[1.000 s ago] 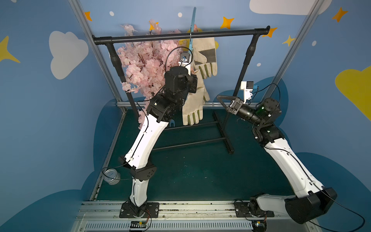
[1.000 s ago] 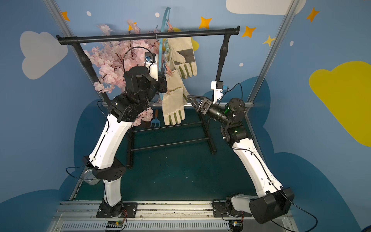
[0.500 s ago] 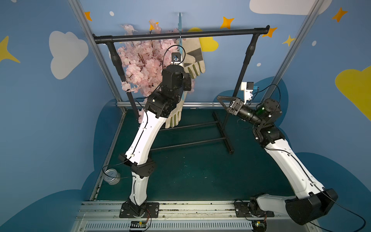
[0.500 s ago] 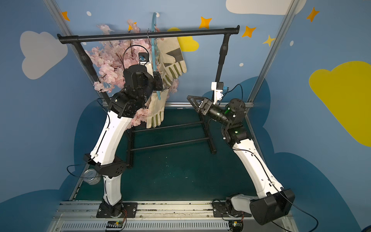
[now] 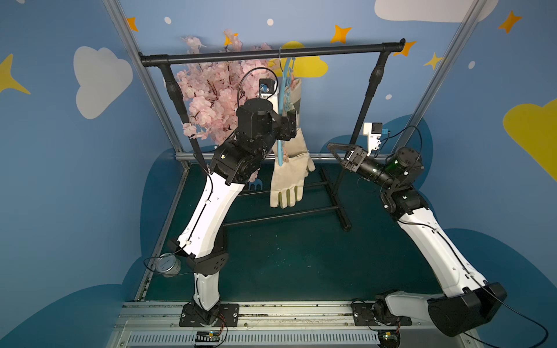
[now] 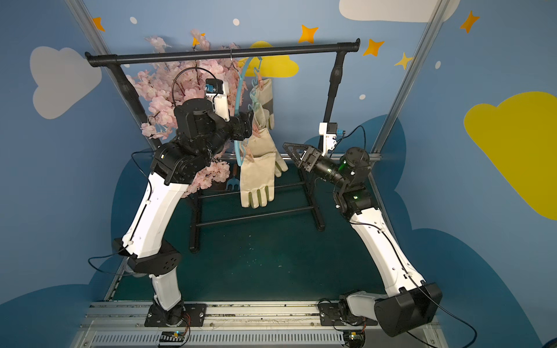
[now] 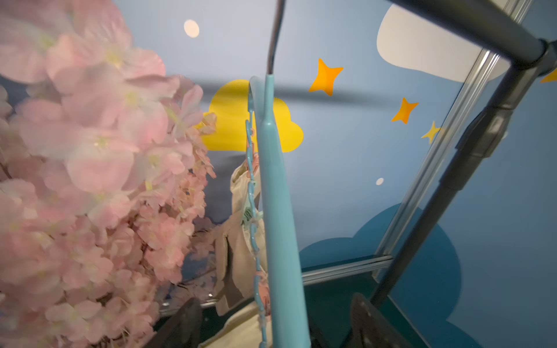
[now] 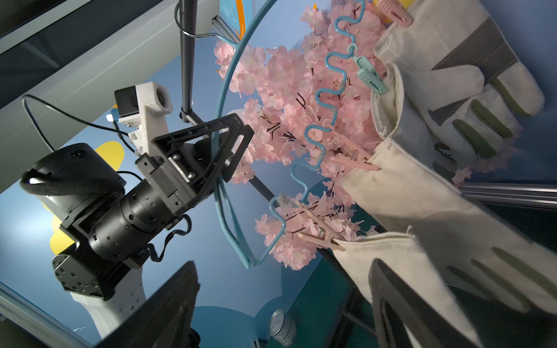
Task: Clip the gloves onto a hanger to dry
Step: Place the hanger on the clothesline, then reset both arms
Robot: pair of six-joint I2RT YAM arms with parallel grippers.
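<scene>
Left wrist | left hand (image 7: 271, 327) wide, straddling hanger (image 7: 277, 211) | right hand (image 8: 283, 307) wide | gloves (image 8: 422, 195) pegged

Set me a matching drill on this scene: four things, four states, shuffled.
Things:
1 hanger
2 gloves
3 left gripper
4 right gripper

States:
A open, nothing between its jaws
B hooked over the black rail
C open, jaws either side of the hanger's arch
D pegged by their cuffs

Pairs: 1-B; 2-D; 3-C; 4-A
</scene>
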